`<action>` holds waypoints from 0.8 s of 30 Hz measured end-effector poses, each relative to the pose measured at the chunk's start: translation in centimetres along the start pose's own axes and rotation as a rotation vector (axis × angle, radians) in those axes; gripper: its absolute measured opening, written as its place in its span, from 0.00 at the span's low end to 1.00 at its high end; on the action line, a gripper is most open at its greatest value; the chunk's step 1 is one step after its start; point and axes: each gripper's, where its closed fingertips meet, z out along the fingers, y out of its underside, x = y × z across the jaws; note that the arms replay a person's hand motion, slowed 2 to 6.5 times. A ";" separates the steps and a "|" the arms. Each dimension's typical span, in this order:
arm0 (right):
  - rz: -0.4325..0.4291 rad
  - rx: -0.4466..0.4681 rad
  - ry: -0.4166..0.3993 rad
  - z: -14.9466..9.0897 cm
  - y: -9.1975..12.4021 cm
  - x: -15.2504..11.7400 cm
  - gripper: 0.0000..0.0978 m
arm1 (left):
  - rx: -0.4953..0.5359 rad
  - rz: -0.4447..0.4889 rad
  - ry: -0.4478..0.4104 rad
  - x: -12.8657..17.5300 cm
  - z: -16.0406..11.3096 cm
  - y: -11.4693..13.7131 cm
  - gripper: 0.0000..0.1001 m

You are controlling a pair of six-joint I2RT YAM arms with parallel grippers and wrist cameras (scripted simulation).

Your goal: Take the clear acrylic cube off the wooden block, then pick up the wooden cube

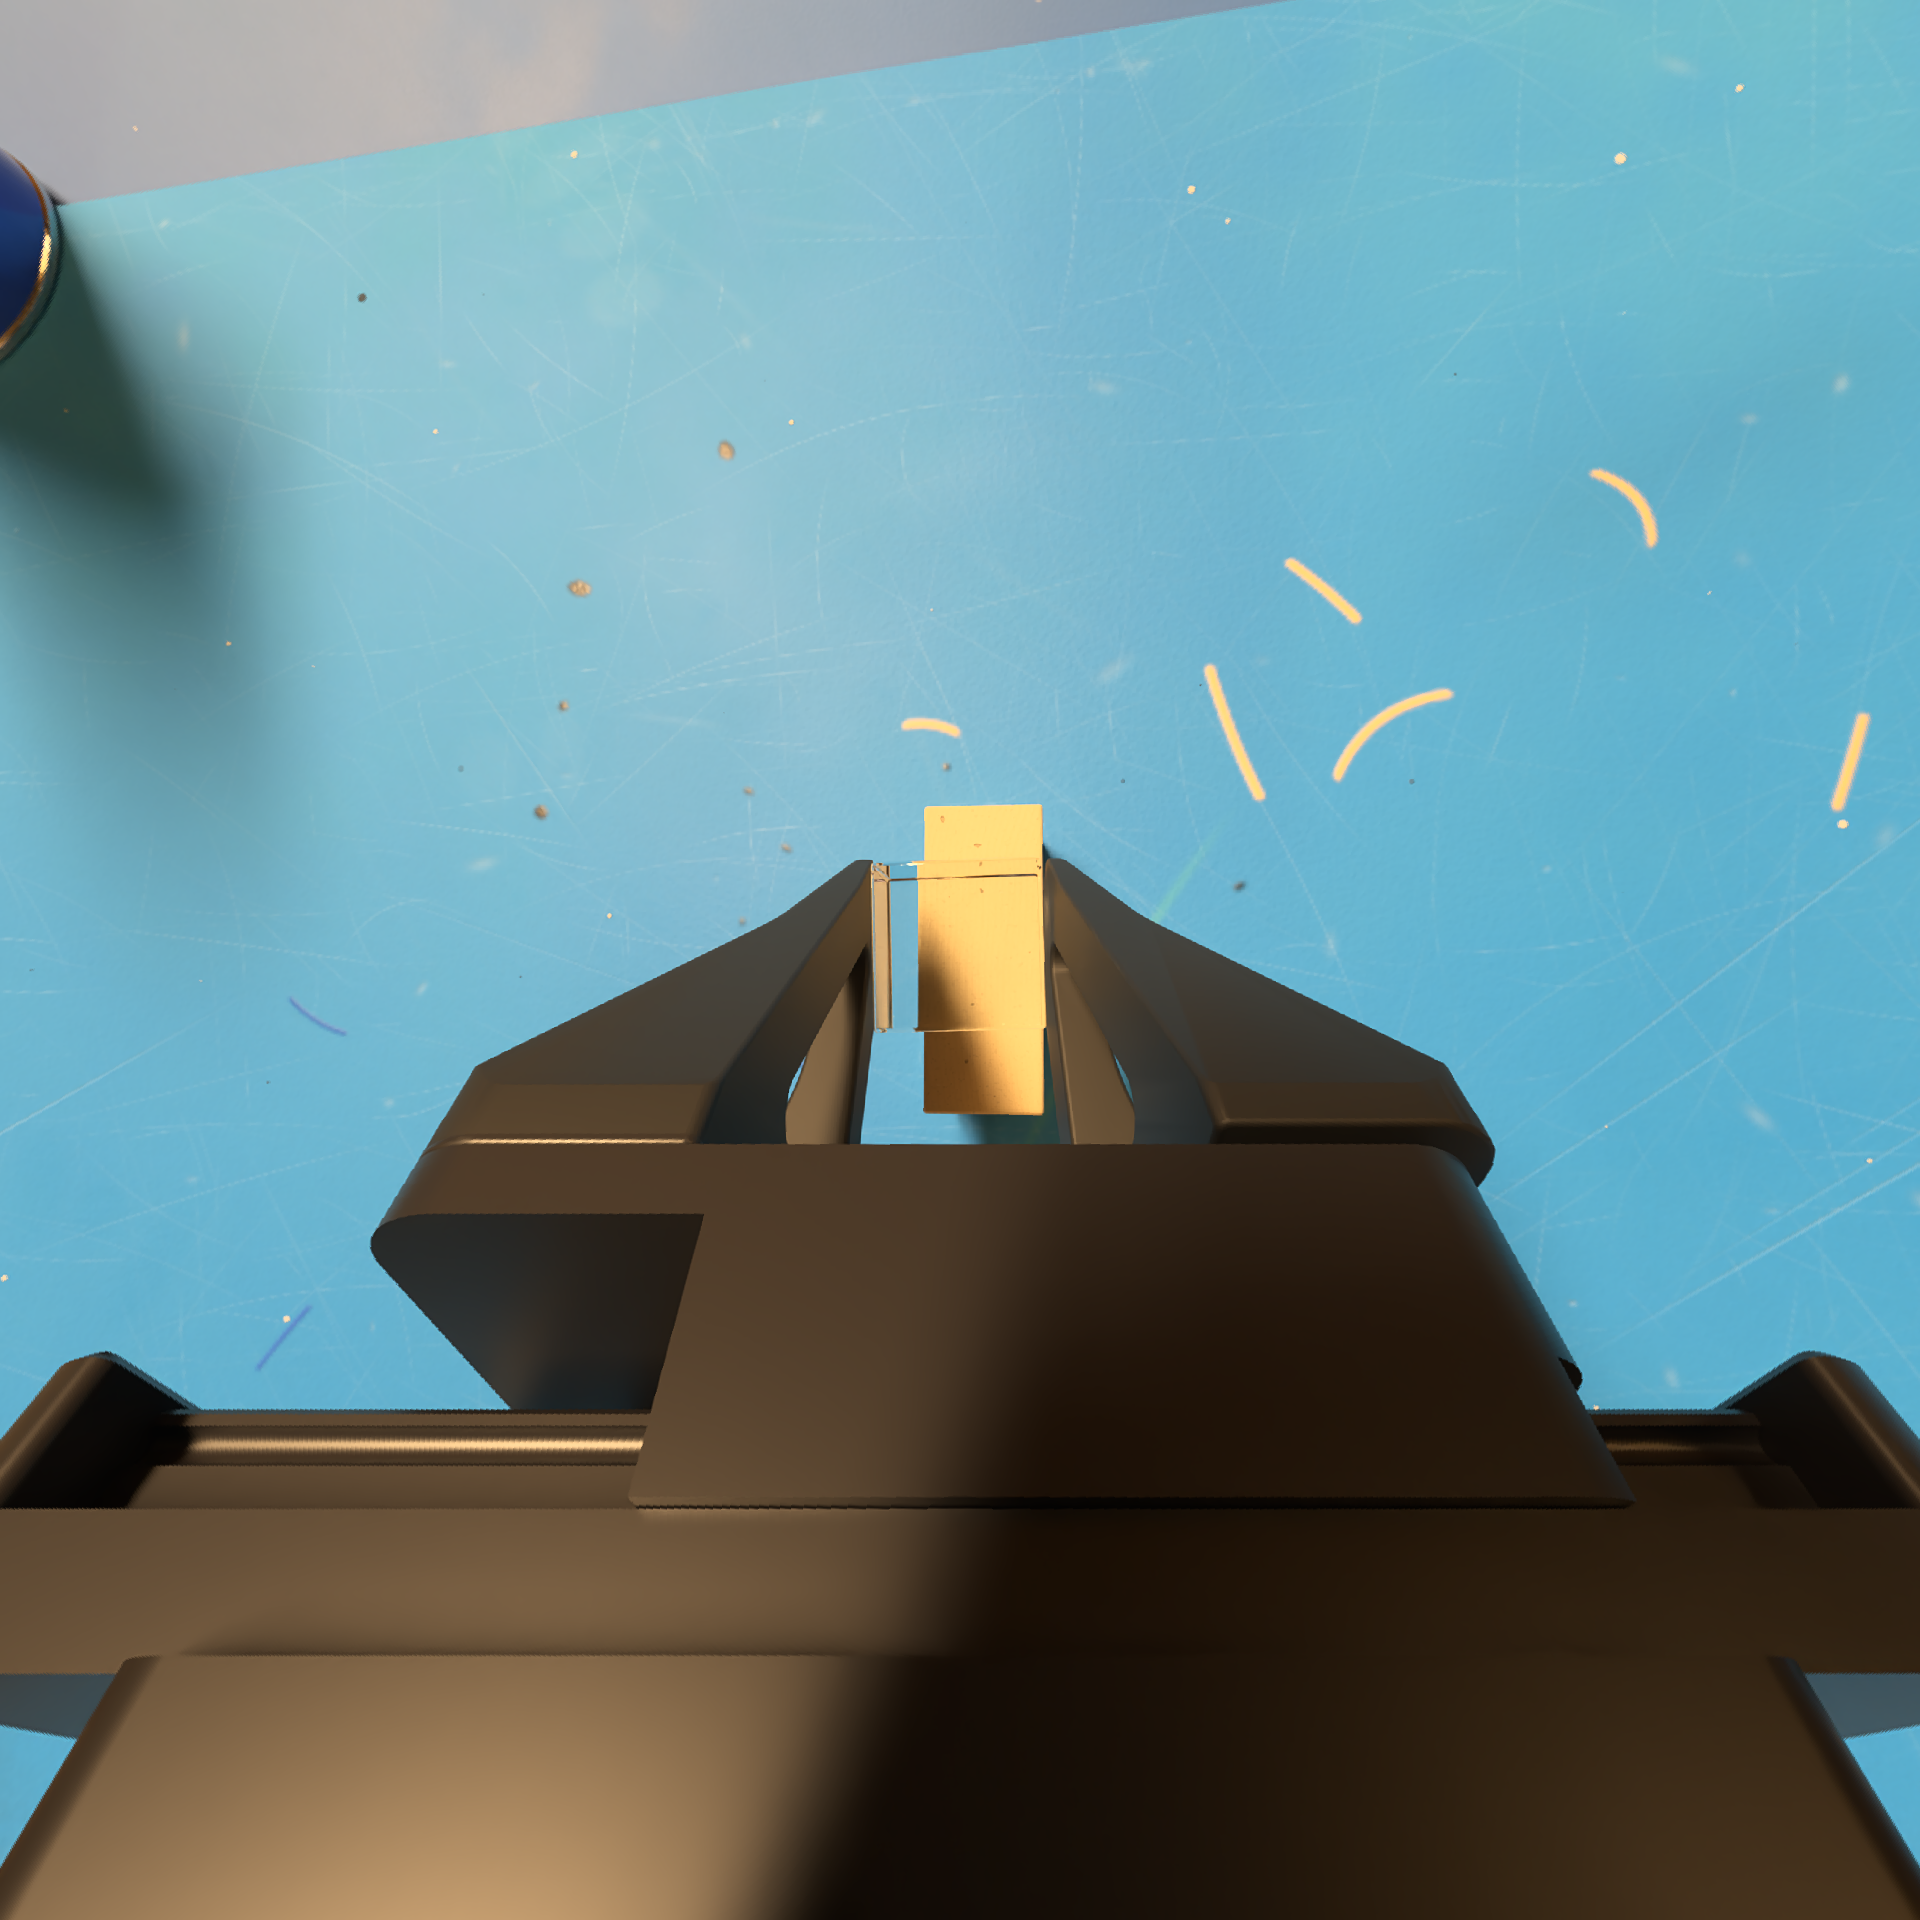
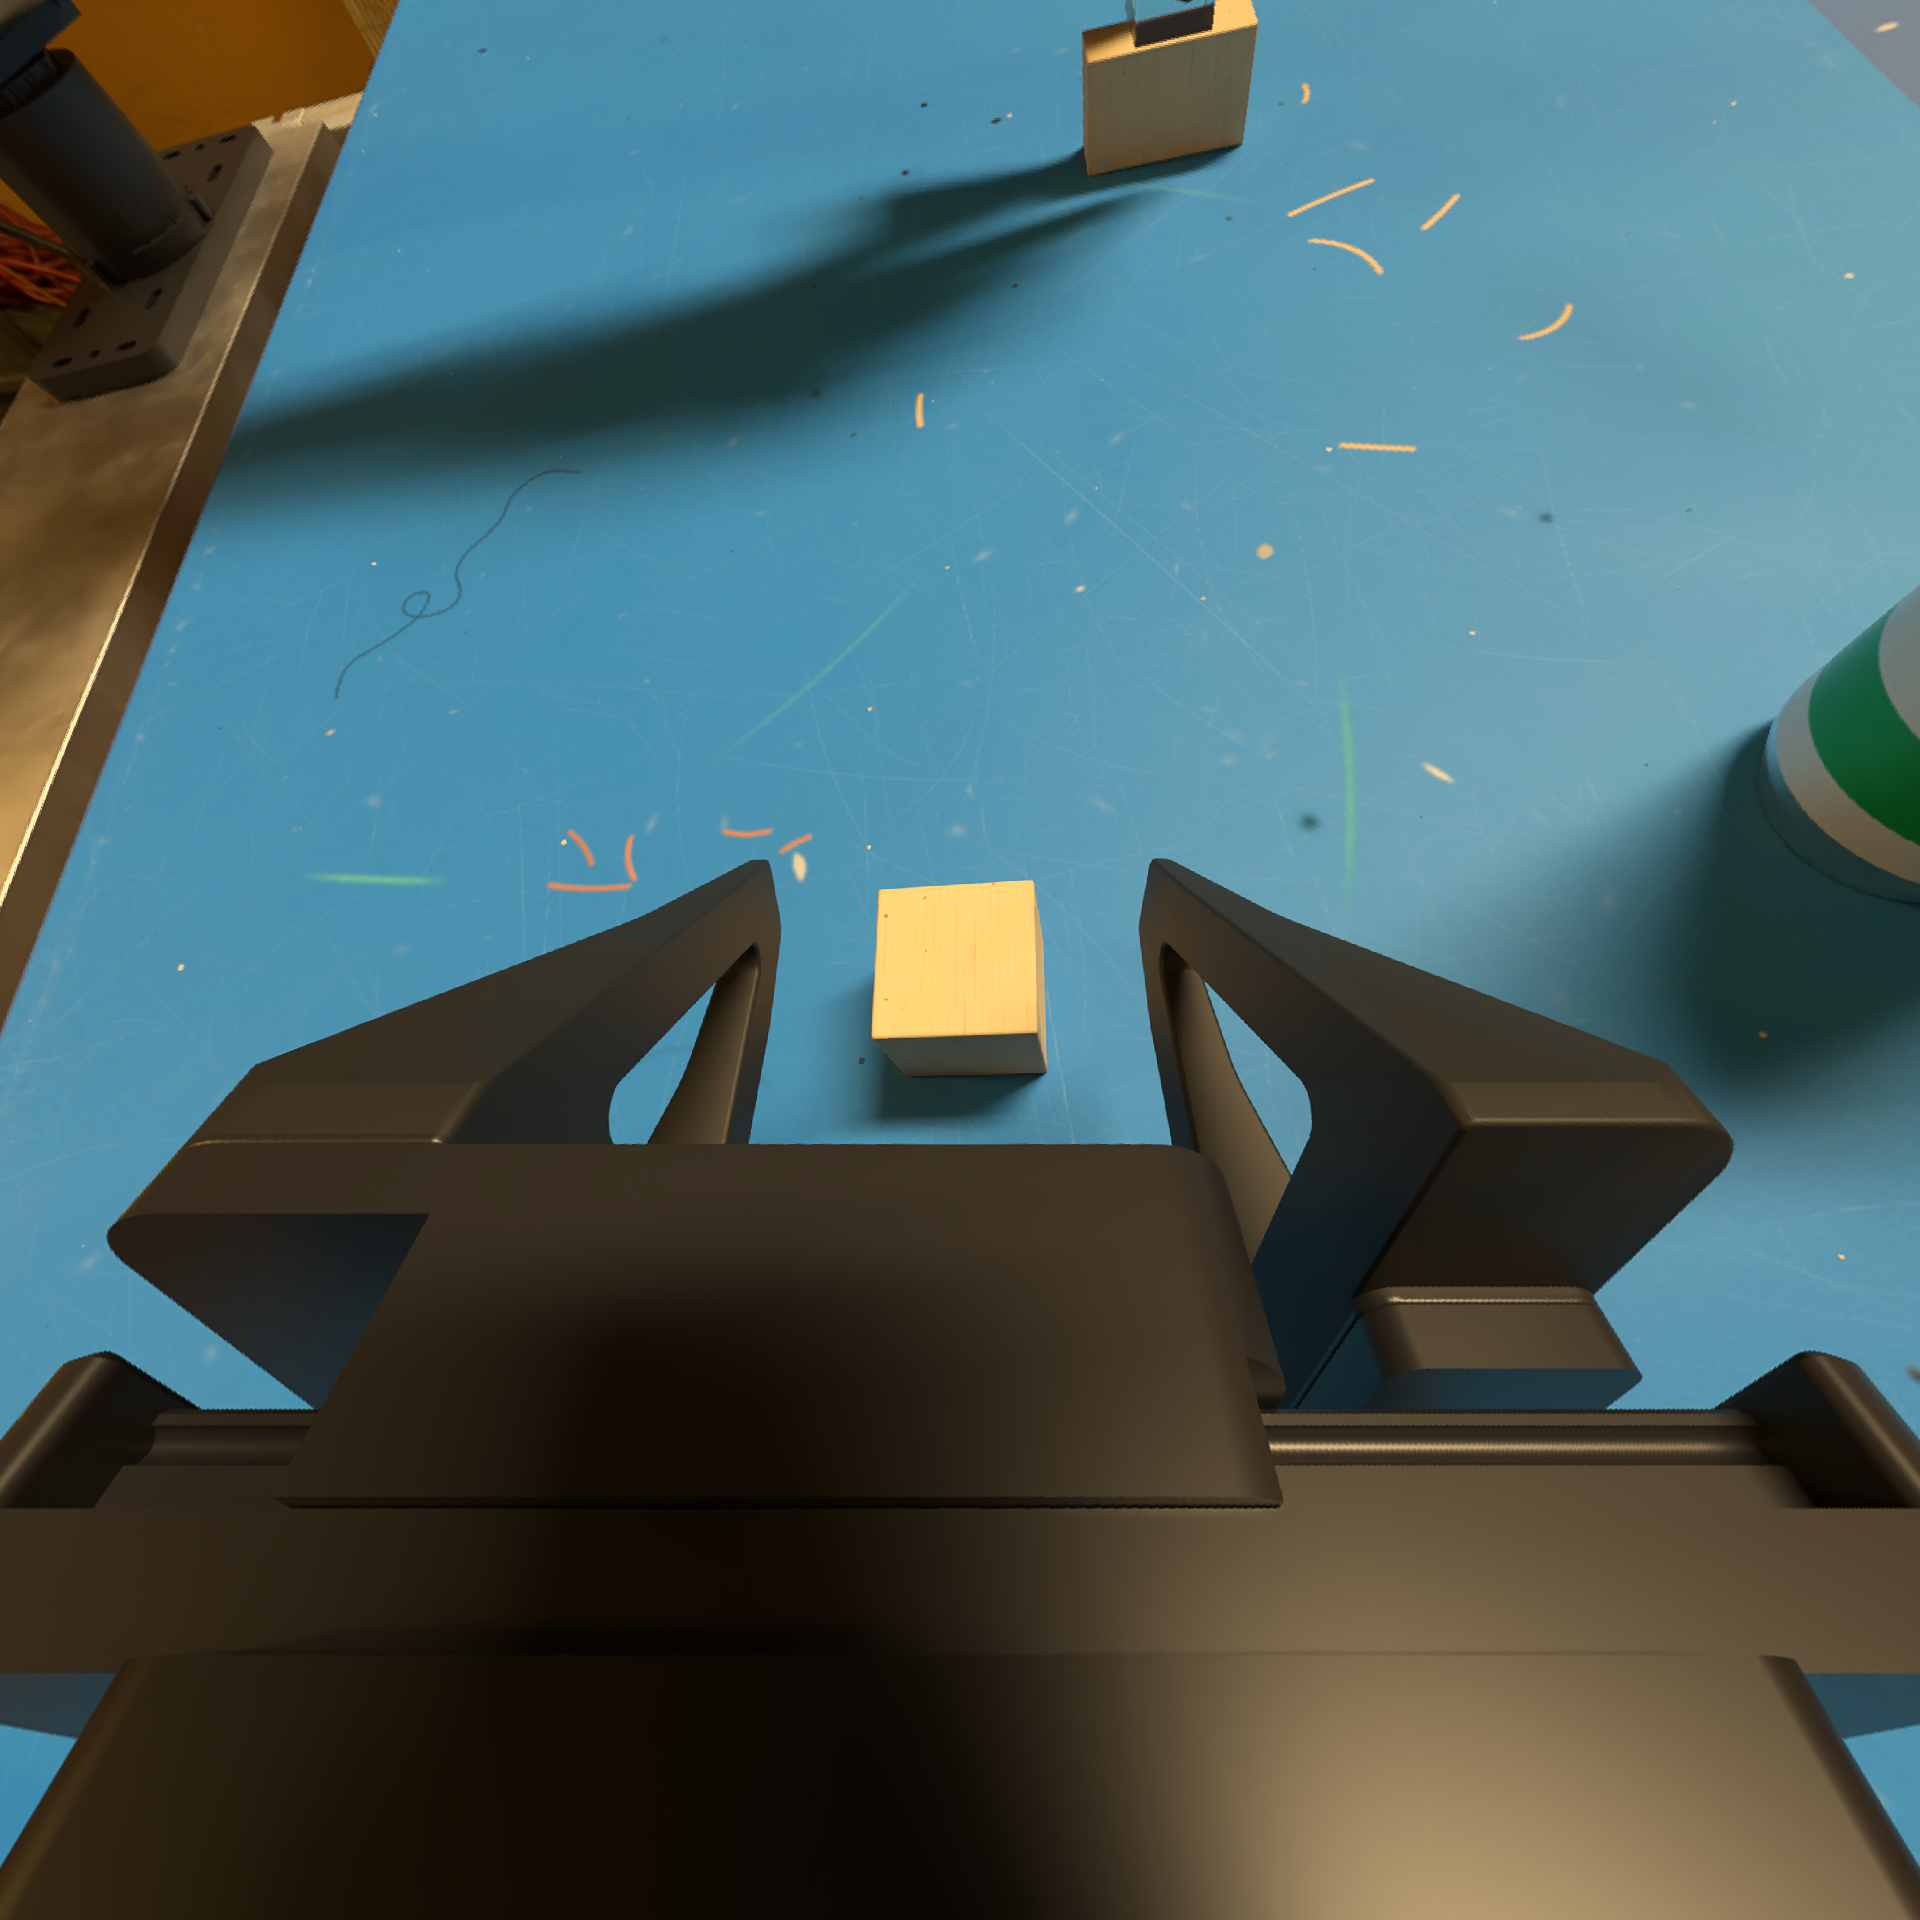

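Left gripper [image 1: 961, 873] is nearly closed, fingers clamped on the clear acrylic cube [image 1: 961, 951]; I see the cube only by its faint edges and by the offset it gives the wood behind it. Below it, seen between the fingers, sits the wooden block [image 1: 983, 961] on the blue worktop [image 1: 623, 520]. Its long axis in my left wrist view runs away from the camera, in line with the fingers. I cannot tell whether the acrylic is touching the block or has lifted clear.

Right gripper [image 2: 961, 862] stands wide open, holding nothing. Wooden cube [image 2: 958, 961] rests flat on the worktop between the two fingers, apart from both, with no clear long axis; its faces sit roughly square to the fingers.

Right wrist view, far end of the worktop: the wooden block [image 2: 1164, 88] again, with the other gripper's dark fingers at its top, well apart from the cube.

Outward: orange curved marks [image 1: 1392, 727] scatter on the mat to the block's right. A green-and-white striped object [image 2: 1860, 758] stands at the right edge. A dark blue rounded object [image 1: 21, 249] sits at the far left corner.
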 end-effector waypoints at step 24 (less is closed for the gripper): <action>-0.035 -0.094 0.033 1.4 1.8 0.1 0.62 | 0.621 0.115 0.361 7.8 -15.6 -10.4 0.27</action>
